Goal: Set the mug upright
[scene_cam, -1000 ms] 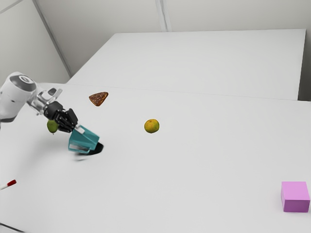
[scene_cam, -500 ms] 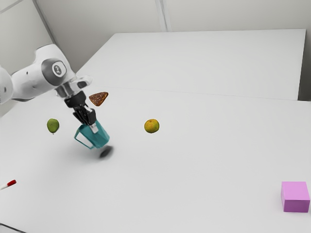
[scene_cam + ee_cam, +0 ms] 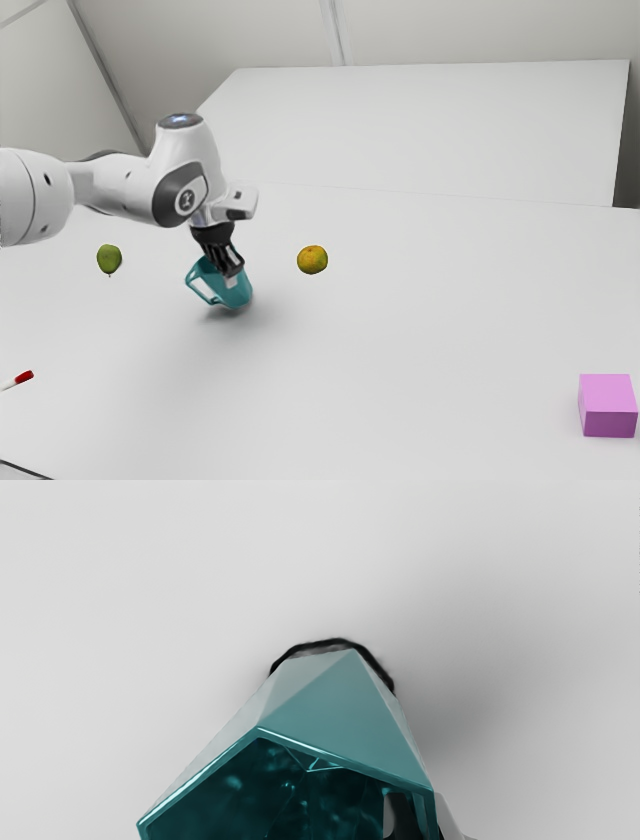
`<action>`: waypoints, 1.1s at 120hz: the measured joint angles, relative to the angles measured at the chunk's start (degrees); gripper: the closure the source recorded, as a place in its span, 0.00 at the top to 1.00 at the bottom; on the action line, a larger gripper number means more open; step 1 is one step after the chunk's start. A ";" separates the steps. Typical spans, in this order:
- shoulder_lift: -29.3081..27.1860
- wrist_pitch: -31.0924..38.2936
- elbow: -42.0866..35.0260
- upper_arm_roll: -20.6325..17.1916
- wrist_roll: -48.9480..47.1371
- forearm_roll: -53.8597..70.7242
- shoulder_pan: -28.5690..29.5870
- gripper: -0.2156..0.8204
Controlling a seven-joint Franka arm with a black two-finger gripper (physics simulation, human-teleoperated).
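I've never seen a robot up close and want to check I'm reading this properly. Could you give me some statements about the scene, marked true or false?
1. The tool is gripping the mug by its wall, one finger inside and one outside. True.
2. The mug is pink. False: it is teal; the cube is pink.
3. The mug's handle is on the side toward the exterior view's left. True.
4. The orange fruit is inside the mug. False: it lies apart from it, toward the exterior view's right.
5. The mug is upside down. False: it leans, with its opening up toward the tool.
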 joint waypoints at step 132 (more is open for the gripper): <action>-5.22 -21.98 27.42 -0.04 -9.38 -2.81 -2.25 0.77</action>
